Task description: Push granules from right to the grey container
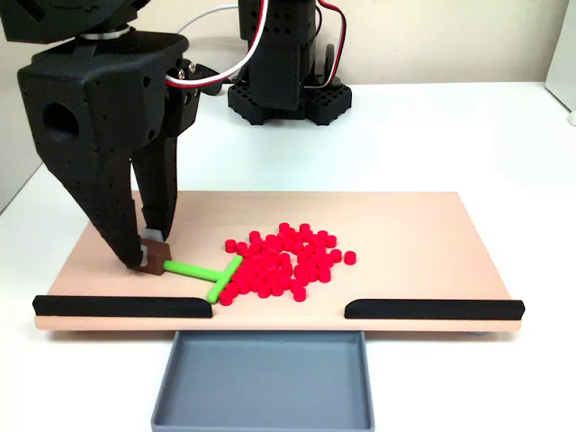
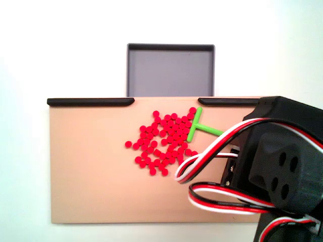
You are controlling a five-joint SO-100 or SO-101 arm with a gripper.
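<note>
Pincer (image 1: 151, 256) pinching brown end block of green pusher (image 1: 205, 272), crossbar touching red beads (image 1: 281, 261) heaped just beyond on board (image 1: 432, 234); grey tray (image 1: 263, 378) nearer camera, past rail gap; beads likely light, hard, prone to roll: for sweeping, not gripping.

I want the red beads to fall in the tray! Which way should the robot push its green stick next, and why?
Probably slide the green pusher toward the gap between the black strips, since the granules lie just behind that gap and the grey container waits empty below it. The gripper holds the stick's end block, and its crossbar already touches the pile's side.
</note>
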